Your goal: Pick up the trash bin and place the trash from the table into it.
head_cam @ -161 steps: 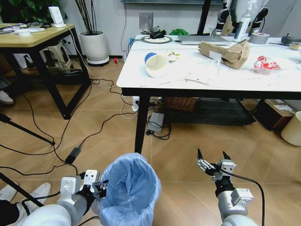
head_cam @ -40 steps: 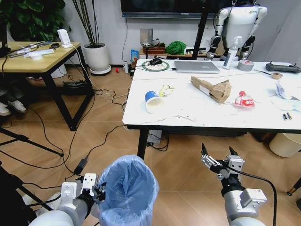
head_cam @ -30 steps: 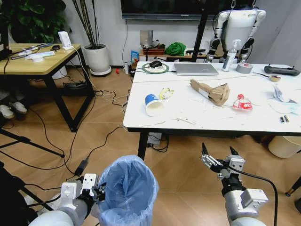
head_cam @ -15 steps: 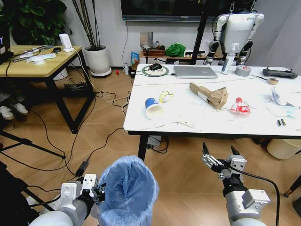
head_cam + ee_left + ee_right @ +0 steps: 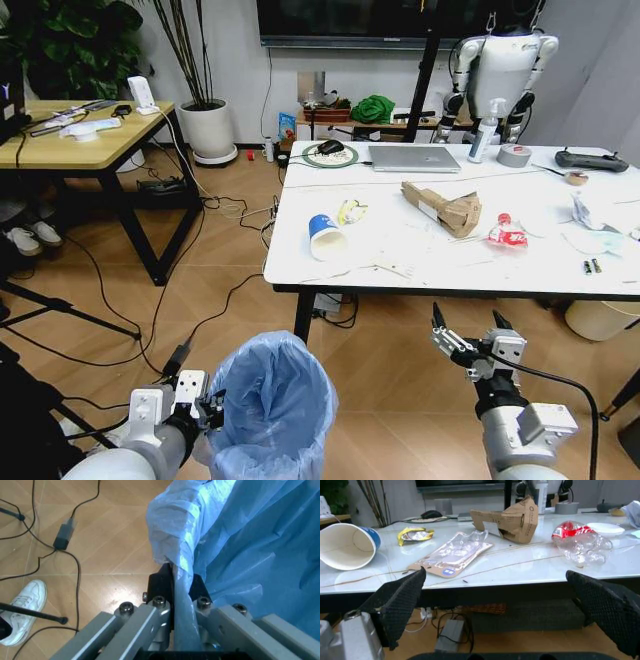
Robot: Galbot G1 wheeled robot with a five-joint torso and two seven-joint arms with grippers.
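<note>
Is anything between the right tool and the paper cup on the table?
Nothing visible blocks it. The open right tool hangs below and in front of the table edge, while the paper cup lies on its side near the front left corner. The left tool grips the trash bin rim.

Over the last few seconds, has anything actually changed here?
Mostly the view: the table now sits farther off and more of the room shows, so the camera has pulled back or lifted. The litter on it has not shifted. The left gripper stays clamped on the trash bin rim, and the right gripper stays open below the table edge.
</note>
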